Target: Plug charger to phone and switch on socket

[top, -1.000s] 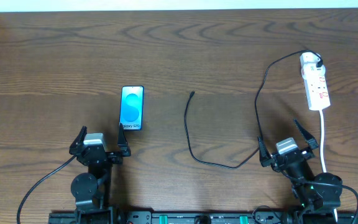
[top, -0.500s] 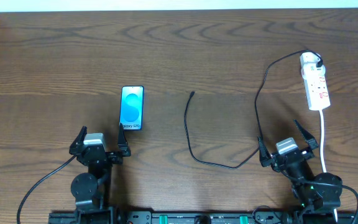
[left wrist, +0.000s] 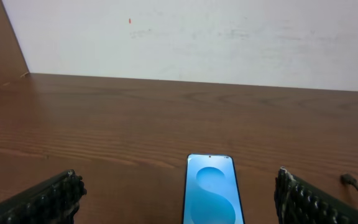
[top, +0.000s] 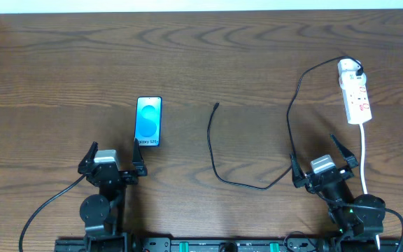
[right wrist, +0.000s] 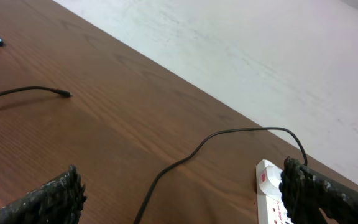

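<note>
Left gripper (top: 114, 148): nearest edge of the table, jaws spread wide, nothing between them; black fingers (left wrist: 48, 199) with a ribbed, knobbly rubber face.
Right gripper (top: 313, 148): near edge on the other side, likewise spread wide and holding nothing; same dark ribbed pads, angled a little toward the far left corner.
Table (top: 187, 56): dark brown wood-grain top, matt, with long wavy bands running across.
Phone (top: 149, 121): just beyond the left gripper's inner finger, flat on the wood, face up; slim rounded rectangle, black rim, glossy bright blue screen with a deeper blue oval swirl and small black lettering at the near end.
Charger (top: 212, 150): thin black rubbery cable, apart from the phone; loops from near the right gripper toward mid-table, then curves up to a small black plug tip (top: 217, 106) lying free on the wood; other run climbs in an arc to the socket.
Socket (top: 354, 91): far right, narrow white plastic strip with small red marks, black plug (top: 355, 68) seated at its far end.
White cord (top: 364, 150): thicker, smooth, running from the socket's near end back past the right gripper.
Wall (left wrist: 197, 37): farthest, plain off-white, faintly scuffed.
</note>
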Tool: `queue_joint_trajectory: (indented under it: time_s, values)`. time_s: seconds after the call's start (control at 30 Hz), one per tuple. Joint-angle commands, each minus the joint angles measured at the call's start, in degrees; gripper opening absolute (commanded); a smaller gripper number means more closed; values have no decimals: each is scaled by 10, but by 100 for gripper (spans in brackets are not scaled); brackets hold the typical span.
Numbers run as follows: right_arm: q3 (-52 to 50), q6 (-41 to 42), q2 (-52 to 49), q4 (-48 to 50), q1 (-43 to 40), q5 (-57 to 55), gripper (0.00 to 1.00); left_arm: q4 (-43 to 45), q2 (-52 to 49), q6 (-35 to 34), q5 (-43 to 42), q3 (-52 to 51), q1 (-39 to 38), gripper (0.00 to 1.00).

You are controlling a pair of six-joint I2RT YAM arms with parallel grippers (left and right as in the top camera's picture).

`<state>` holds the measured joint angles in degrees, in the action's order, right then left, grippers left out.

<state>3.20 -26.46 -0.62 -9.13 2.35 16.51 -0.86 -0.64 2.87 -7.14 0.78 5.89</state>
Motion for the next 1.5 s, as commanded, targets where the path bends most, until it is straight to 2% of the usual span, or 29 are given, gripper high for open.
queue_joint_trajectory:
  time_s: [0.0, 0.67, 0.93, 1.17, 1.47]
  values:
    - [-3, -2, 3, 1, 3, 1, 99, -25, 0, 5, -5, -5, -2, 99]
    - [-3, -2, 3, 1, 3, 1, 99, -25, -6, 5, -1, -5, -2, 100]
    - [-3, -2, 3, 1, 3, 1, 99, 12, -7, 5, 3, 0, -2, 100]
    - [-3, -2, 3, 1, 3, 1, 99, 9, -7, -39, 1, 19, -2, 99]
    - [-3, -2, 3, 1, 3, 1, 99, -34, -68, -42, -2, 77, -2, 100]
